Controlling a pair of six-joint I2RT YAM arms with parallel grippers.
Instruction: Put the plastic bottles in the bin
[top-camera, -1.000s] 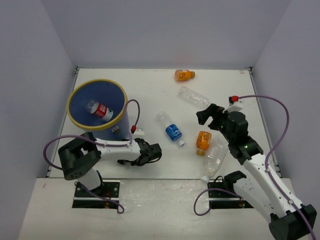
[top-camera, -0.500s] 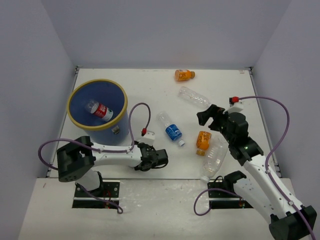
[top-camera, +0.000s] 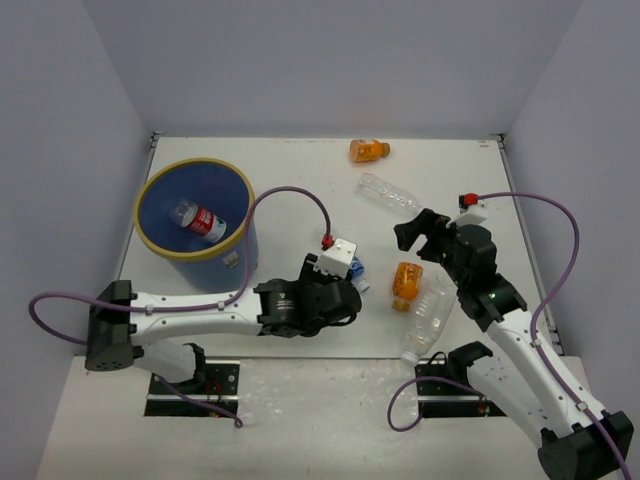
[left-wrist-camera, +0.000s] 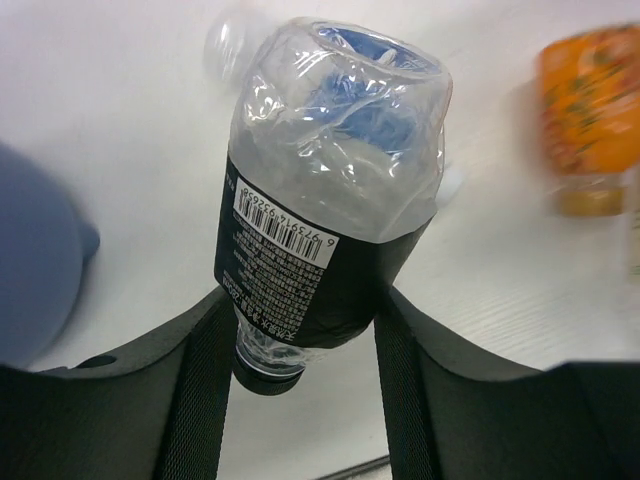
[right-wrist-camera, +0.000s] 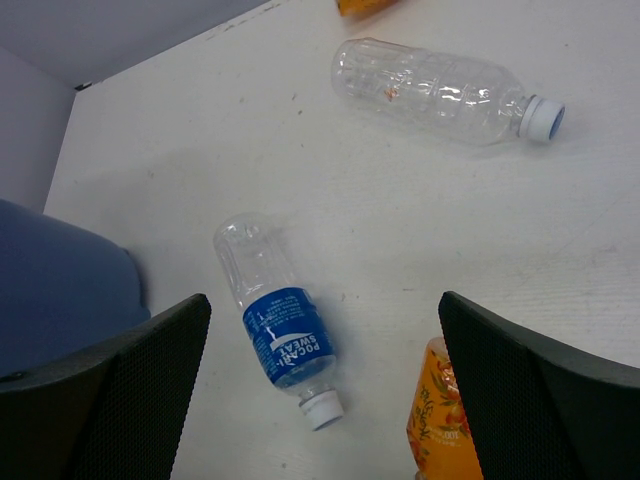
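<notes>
1. White tabletop (top-camera: 300, 180) enclosed by pale walls, with plastic bottles scattered across it.
2. Blue-labelled bottle (left-wrist-camera: 330, 180) mid-table, right of the bin (top-camera: 139, 213); long axis diagonal, cap toward the near edge and the right, base pointing away.
3. Left gripper (left-wrist-camera: 305, 310) closed on a black-labelled bottle, fingers (left-wrist-camera: 200, 390) pressed against both sides of its label.
4. Right gripper (top-camera: 415, 228) spread wide, holding nothing, near an orange bottle (top-camera: 405, 280).
5. Red-labelled bottle (top-camera: 203, 220) lying inside the bin.

On the white counter (top-camera: 300, 190) a blue bin (top-camera: 193, 161) is stood. Laid flat are a blue-labelled bottle (right-wrist-camera: 283, 330), a slim clear bottle (top-camera: 388, 192), a far orange bottle (top-camera: 368, 150), and a near orange bottle (top-camera: 406, 281) beside a large clear bottle (top-camera: 428, 318).
</notes>
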